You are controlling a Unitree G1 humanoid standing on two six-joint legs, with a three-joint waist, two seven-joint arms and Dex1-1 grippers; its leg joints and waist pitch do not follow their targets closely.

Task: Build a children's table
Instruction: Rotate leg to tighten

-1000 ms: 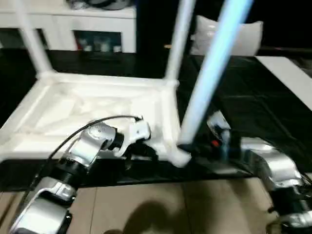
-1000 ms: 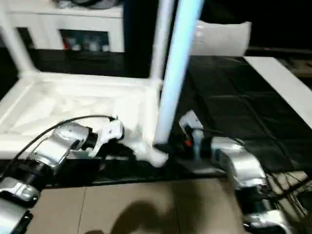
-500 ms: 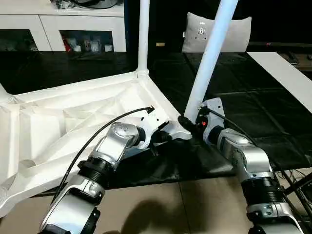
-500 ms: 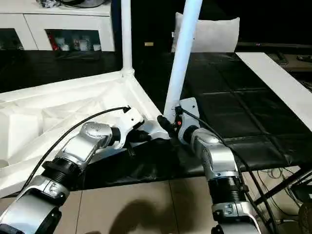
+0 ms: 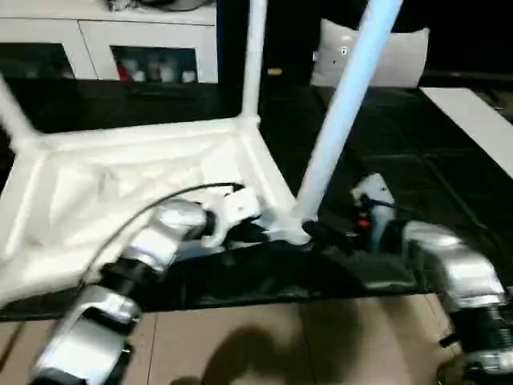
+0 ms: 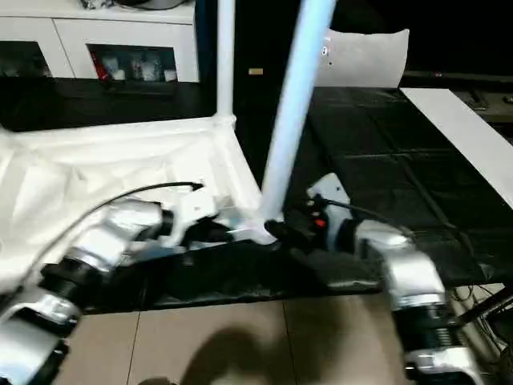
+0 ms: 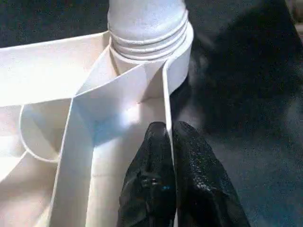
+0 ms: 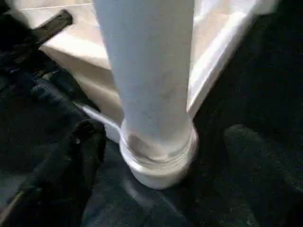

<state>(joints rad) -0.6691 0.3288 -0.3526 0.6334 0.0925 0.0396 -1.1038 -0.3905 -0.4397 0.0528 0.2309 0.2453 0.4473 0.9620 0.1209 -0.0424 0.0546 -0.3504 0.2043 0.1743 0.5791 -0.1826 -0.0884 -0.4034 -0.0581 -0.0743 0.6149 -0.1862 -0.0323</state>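
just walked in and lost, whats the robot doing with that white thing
It is assembling a children's table. The table top lies upside down on a black surface, with legs standing in its corner sockets. The left end effector, shut, pinches the top's rim beside the near corner leg. The right end effector is open around that leg's base.
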